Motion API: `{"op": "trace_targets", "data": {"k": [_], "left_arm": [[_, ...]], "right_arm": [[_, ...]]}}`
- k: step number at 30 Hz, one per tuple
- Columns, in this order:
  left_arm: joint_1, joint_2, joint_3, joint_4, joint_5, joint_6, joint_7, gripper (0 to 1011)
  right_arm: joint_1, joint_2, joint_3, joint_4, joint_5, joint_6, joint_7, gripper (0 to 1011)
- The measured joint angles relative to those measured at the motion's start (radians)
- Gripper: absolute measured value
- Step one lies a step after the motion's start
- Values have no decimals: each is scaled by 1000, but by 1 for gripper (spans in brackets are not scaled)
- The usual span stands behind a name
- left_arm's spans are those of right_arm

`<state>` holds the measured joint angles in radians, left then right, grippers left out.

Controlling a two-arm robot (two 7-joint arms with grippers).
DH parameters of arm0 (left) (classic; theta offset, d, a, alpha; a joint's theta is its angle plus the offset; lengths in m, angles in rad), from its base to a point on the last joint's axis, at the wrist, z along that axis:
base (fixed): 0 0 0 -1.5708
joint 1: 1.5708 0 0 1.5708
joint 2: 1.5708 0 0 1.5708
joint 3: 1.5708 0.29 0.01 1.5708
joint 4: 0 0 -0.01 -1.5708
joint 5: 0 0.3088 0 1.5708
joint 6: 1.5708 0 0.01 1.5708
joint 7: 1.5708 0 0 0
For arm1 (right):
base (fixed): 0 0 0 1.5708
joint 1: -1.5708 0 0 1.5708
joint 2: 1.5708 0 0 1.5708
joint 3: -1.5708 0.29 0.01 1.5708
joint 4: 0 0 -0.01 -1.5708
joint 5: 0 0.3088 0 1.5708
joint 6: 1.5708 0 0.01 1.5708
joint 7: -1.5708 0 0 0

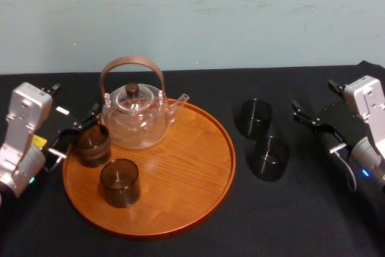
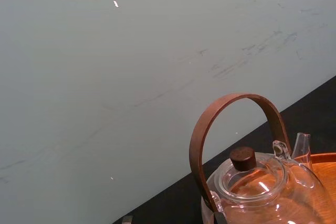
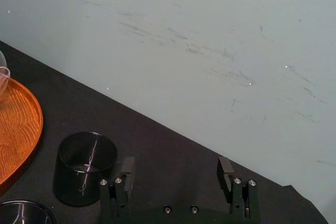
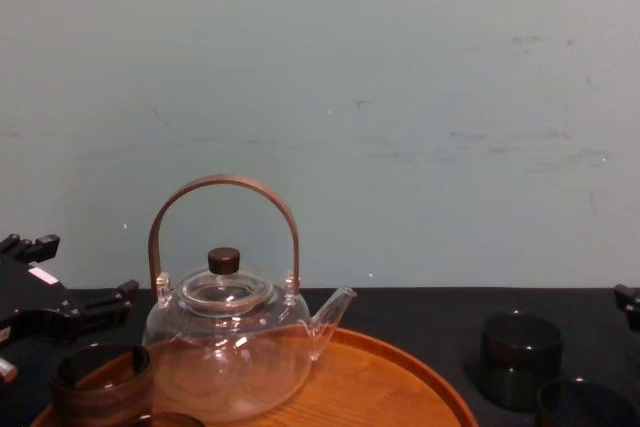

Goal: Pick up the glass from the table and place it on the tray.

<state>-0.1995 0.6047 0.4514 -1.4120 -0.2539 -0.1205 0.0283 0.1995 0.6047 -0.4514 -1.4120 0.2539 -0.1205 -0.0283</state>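
Clear teapot [image 1: 135, 118], black tablecloth [image 1: 289, 221], pale wall [image 1: 192, 16]

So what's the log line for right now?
left claw open beside tray glass | right claw open near table glasses | tray holds teapot, two glasses

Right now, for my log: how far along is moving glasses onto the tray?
Done: front glass and rear glass stand on the tray. In hand: nothing; the left gripper sits open at the rear glass. Left: the far table glass and near table glass, beside the open right gripper.
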Motion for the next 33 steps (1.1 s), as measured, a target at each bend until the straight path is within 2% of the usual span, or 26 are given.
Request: {"op": "trace_targets", "data": {"k": [33], "left_arm": [[0,0,0,0,0,0,0,1001]], "right_arm": [[0,0,0,0,0,0,0,1003]]}}
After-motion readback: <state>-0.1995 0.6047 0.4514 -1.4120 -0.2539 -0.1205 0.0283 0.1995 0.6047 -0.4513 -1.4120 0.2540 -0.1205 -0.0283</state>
